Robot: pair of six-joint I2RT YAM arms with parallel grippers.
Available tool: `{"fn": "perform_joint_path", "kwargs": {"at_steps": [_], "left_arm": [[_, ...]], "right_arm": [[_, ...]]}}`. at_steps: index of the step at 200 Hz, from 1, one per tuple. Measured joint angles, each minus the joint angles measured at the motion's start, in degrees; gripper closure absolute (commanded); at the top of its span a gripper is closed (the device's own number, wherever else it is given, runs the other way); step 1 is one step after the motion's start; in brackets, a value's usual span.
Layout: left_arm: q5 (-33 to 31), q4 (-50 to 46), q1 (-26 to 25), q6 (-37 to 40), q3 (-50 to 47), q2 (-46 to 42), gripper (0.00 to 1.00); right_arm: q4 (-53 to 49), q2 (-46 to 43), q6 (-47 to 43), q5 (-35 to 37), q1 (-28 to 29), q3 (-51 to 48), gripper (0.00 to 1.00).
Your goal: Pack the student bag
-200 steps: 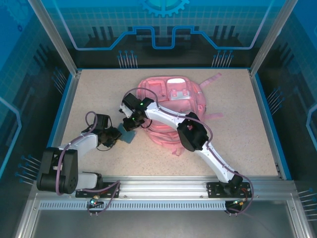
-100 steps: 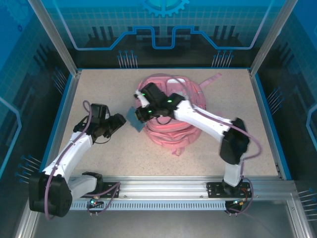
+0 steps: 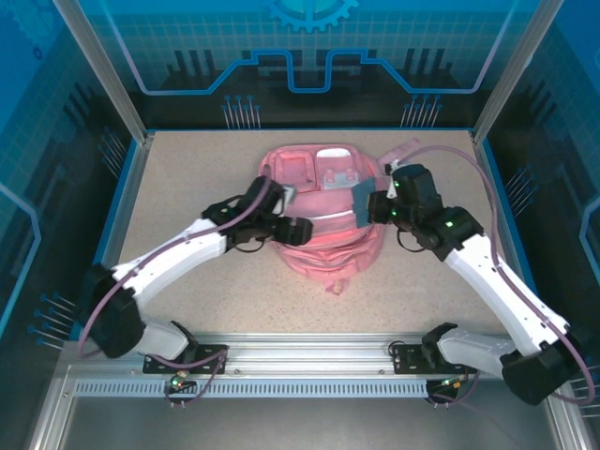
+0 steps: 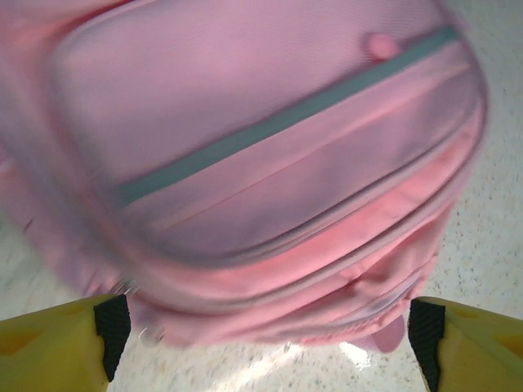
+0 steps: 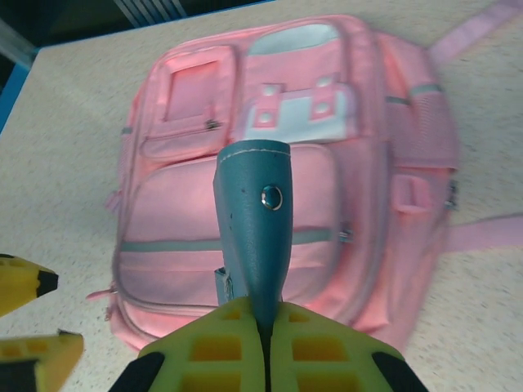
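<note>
Fingers of the right gripper (image 5: 263, 322) are pressed shut on the near end of a flat blue case (image 5: 253, 212), which juts out ahead of them, over the bag (image 5: 180, 204). From above, I place that gripper (image 3: 377, 208) at the bag's right side, with the case (image 3: 361, 199) over the front panel. The left gripper (image 4: 267, 335) is wide open and empty, with its fingertips (image 4: 110, 327) set either side of the bag's lower front pocket (image 4: 270, 188). From above it (image 3: 298, 230) sits over the bag's left front. Whether it is touching, I cannot tell.

The bag (image 3: 323, 253) lies front up in the middle of the table (image 3: 187, 178), with a strap (image 3: 408, 148) trailing to the far right.

Assessment: the step in hand is getting the case into a pocket. The grey zip (image 5: 163, 243) across the front pocket reads as closed, and I find no open mouth in these views. To do this well, I would have the left gripper take the zip pull or pinch the pocket lip and hold the fabric taut. The case should then go in narrow end first, in line with the opening. Soft fabric will buckle under a push, so I would feed slowly and release only once the case is seated. The left wrist view is blurred, so I would confirm the pull's position first.
</note>
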Motion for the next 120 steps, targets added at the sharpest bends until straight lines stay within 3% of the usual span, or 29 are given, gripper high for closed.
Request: {"fn": "perform_joint_path", "kwargs": {"at_steps": [11,32,61,100,120], "left_arm": [[-1.4,-0.2,-2.4,4.6,4.0,4.1,0.11],[-3.3,-1.6,-5.4,12.8,11.6,12.2,0.23],[-5.6,-4.1,-6.2,20.8,18.8,20.5,0.29],[-7.2,-7.5,-6.3,27.2,22.7,25.4,0.31],[-7.4,-8.4,-6.4,29.1,23.8,26.0,0.45]], "right_arm": [[-0.5,-1.6,0.8,-0.2,-1.9,-1.4,1.0],[-0.9,-3.9,2.5,-1.0,-5.1,-4.2,1.0],[-1.5,-5.4,4.4,-3.4,-9.2,-7.1,1.0],[-1.8,-6.8,5.6,-6.2,-12.0,-9.2,1.0],[-1.7,-7.1,6.0,-7.0,-12.7,-9.6,1.0]]}}
